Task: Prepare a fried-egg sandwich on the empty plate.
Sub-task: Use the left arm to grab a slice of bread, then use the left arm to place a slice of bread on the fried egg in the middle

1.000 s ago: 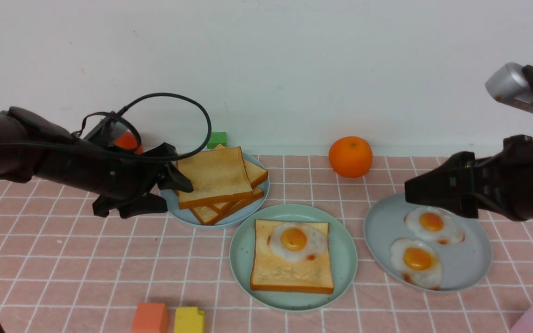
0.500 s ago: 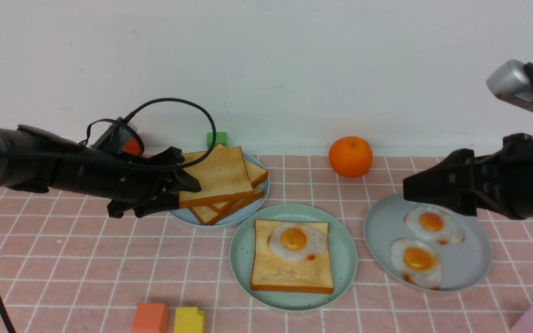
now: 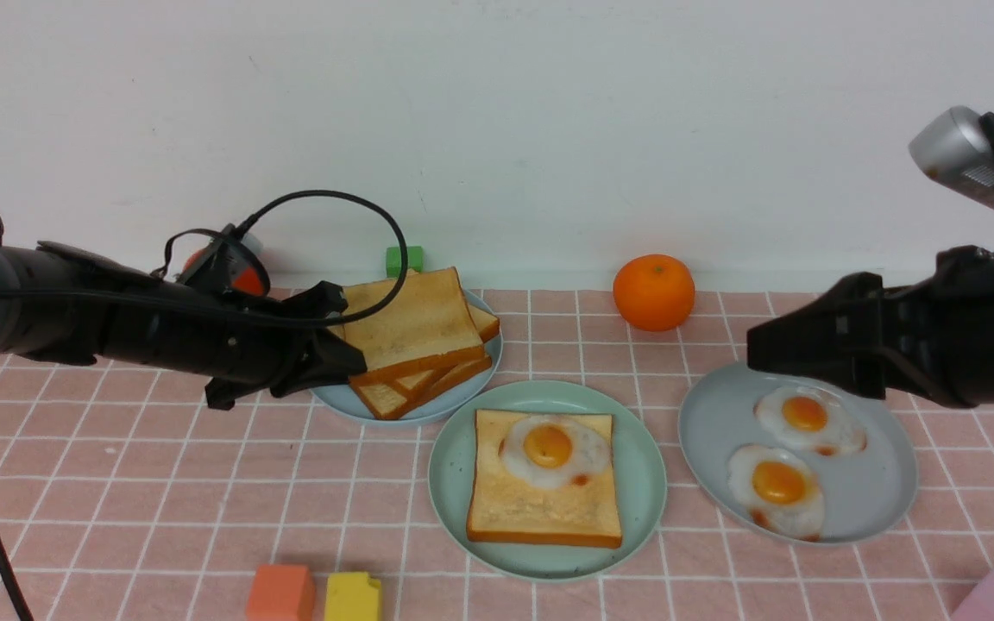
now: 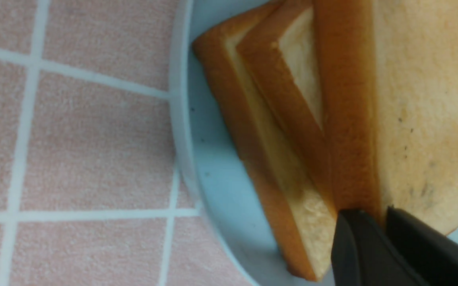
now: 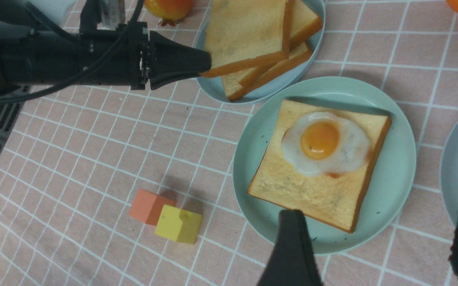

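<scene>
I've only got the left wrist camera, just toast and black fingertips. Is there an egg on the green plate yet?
Observer: Yes, the green plate holds one toast with a fried egg on top, no upper slice.
Operator: Where's the right hand?
Observer: The right hand hangs open and empty near the grey plate holding two eggs.
Operator: And my left hand from outside?
Observer: The left hand grips the top slice at its corner, and that slice sits tilted.

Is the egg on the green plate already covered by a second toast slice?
No, the fried egg lies uncovered on a single toast slice on the mint-green plate.
</scene>
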You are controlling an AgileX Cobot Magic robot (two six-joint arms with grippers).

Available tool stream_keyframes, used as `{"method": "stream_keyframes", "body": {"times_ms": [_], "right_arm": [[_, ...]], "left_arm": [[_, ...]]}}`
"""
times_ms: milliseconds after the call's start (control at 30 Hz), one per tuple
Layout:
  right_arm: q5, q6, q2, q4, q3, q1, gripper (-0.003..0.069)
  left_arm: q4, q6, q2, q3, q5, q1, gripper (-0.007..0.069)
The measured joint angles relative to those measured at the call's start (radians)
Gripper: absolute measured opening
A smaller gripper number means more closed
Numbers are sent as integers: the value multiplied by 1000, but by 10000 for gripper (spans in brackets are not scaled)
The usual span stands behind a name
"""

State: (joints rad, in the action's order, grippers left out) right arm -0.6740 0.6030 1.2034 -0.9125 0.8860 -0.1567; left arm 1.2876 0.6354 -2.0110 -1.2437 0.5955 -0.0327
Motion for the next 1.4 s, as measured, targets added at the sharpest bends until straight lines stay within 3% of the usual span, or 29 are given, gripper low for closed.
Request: {"method": "stream_keyframes", "body": {"times_ms": [333, 600, 733, 1333, 1400], "right_arm": [[-11, 0, -23, 0, 0, 0, 526], [-14, -1, -62, 0, 0, 0, 526], [-14, -1, -62, 2, 0, 0, 526], [-14, -1, -62, 2, 0, 0, 526], [-14, -1, -62, 2, 0, 0, 526]], "left_arm": [[-35, 22, 210, 19, 155, -17, 69], [-20, 55, 251, 187, 84, -215, 69], [-18, 77, 214, 192, 26, -267, 69], [28, 80, 81, 192, -37, -281, 69], [28, 84, 81, 192, -37, -281, 94]]}}
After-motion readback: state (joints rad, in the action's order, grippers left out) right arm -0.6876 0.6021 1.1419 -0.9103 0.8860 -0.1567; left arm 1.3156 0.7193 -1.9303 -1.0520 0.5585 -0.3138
